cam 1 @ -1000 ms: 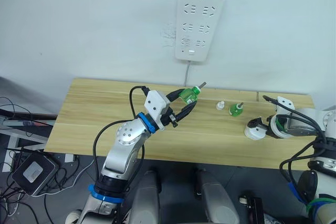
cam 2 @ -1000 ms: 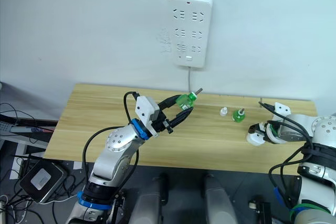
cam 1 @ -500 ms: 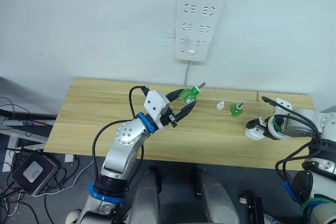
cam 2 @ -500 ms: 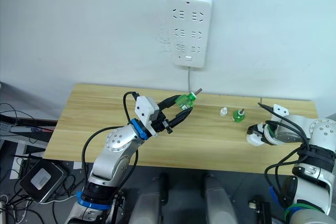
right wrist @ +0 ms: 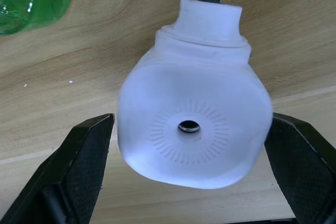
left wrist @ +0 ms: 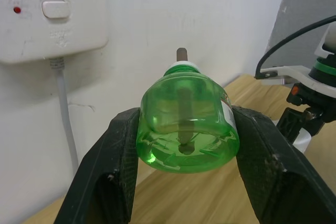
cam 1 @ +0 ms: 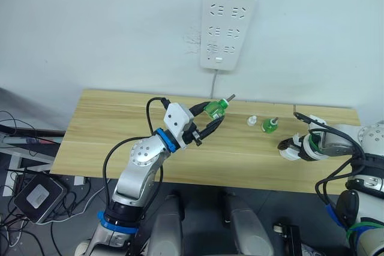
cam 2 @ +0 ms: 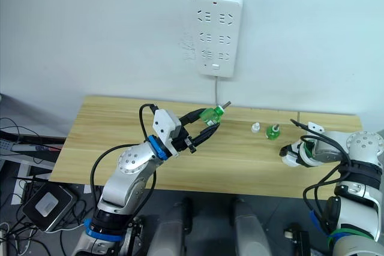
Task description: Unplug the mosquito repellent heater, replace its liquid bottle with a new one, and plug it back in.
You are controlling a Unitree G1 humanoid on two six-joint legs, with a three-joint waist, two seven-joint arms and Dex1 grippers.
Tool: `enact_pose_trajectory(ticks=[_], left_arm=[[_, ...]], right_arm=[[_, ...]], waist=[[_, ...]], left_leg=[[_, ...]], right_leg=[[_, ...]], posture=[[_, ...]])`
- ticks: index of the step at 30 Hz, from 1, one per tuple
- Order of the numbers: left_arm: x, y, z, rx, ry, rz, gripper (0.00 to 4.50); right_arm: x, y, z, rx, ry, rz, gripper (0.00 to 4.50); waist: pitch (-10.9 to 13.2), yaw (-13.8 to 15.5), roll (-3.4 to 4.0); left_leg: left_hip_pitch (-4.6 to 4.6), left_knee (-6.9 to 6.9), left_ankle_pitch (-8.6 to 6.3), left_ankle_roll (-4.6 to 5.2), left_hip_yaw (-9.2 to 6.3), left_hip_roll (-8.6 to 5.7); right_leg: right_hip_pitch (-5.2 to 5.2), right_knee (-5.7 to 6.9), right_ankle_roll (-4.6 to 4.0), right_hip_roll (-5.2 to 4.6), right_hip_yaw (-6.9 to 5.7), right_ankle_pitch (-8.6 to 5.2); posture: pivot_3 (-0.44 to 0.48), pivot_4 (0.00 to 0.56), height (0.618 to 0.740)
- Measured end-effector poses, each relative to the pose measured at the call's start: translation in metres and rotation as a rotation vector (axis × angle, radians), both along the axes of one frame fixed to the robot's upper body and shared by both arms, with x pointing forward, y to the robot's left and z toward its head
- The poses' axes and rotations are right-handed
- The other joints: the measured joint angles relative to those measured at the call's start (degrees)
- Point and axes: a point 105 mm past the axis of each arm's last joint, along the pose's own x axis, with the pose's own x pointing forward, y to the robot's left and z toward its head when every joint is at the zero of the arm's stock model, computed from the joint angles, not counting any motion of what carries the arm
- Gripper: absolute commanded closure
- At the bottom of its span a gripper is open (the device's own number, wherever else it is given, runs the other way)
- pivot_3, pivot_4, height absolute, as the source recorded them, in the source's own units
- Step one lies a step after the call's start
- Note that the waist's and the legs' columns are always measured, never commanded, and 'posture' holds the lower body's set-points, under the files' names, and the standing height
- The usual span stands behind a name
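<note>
Over the last second the right gripper [cam 1: 287, 148] has come down a little around the mosquito repellent heater [cam 1: 289, 151] on the tabletop [cam 1: 108, 124], near the wick bottle [cam 1: 269, 125] standing there. The left gripper [cam 1: 213, 118] has stayed where it was, raised above the tabletop.

The left jaws are clenched on the green bottle [left wrist: 186, 127], one finger on each side of its body. The bottle lies tilted, its long axis running up and away toward the wall, neck and dark wick pointing to the right of the power strip [cam 1: 227, 23].

The right jaws stand on either side of the heater; whether they press it cannot be told. The heater's round face with its centre hole points back at the wrist camera, and its neck points away across the wood.

A small white cap [cam 1: 252, 121] rests just beside the standing wick bottle.
</note>
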Motion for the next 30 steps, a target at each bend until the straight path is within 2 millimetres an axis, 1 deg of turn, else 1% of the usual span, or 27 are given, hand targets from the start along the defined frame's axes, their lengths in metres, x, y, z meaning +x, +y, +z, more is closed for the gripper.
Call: enact_pose_trajectory(ticks=[12,21,24,26,27,28,30], left_arm=[[0.0,0.001,-0.001,0.006,0.008,0.001,2.23],[0.0,0.001,-0.001,0.008,0.009,0.001,2.23],[0.0,0.001,-0.001,0.008,0.009,0.002,2.23],[0.0,0.001,-0.001,0.008,0.009,0.002,2.23],[0.0,0.001,-0.001,0.008,0.009,0.003,2.23],[0.0,0.001,-0.001,0.008,0.008,0.002,2.23],[0.0,0.001,-0.001,0.008,0.008,0.002,2.23]], right_arm=[[0.003,-0.009,0.001,-0.031,-0.006,-0.002,0.02],[0.003,-0.012,-0.002,-0.036,-0.001,-0.005,0.02],[0.003,-0.012,-0.003,-0.032,-0.002,-0.003,0.55],[0.003,-0.012,-0.003,-0.032,-0.002,0.001,1.24],[0.005,-0.013,0.0,-0.043,-0.011,0.002,1.51],[0.007,-0.014,0.003,-0.05,-0.02,0.0,1.51],[0.007,-0.012,0.003,-0.045,-0.02,0.011,1.51]], waist=[[0.01,0.06,0.0],[0.02,0.06,0.01],[0.04,0.06,0.01],[0.05,0.06,0.01],[0.06,0.01,-0.03],[0.09,-0.01,-0.06],[0.1,0.04,-0.05]], left_leg=[[-0.01,-0.02,0.0,0.0,0.0,0.0],[-0.01,-0.04,0.0,0.0,0.0,0.0],[-0.01,-0.04,0.0,0.0,0.01,0.0],[-0.01,-0.04,0.0,0.0,0.01,0.0],[0.01,-0.03,0.0,0.0,-0.01,0.02],[0.0,-0.03,0.0,0.0,0.01,0.01],[0.0,-0.03,0.0,0.0,0.0,0.01]], right_leg=[[0.0,-0.05,0.0,0.0,0.0,0.0],[0.0,-0.06,0.0,0.0,0.01,0.0],[0.0,-0.07,0.0,0.0,0.01,0.0],[0.0,-0.07,0.0,0.0,0.01,0.0],[0.03,-0.09,0.0,0.0,0.0,0.0],[0.02,-0.09,0.0,0.0,0.02,0.0],[0.01,-0.08,0.0,0.0,0.0,0.0]], posture=[[0.06,0.391,0.74],[0.065,0.393,0.74],[0.065,0.393,0.74],[0.064,0.392,0.74],[0.064,0.392,0.74],[0.064,0.392,0.74],[0.061,0.391,0.74]])
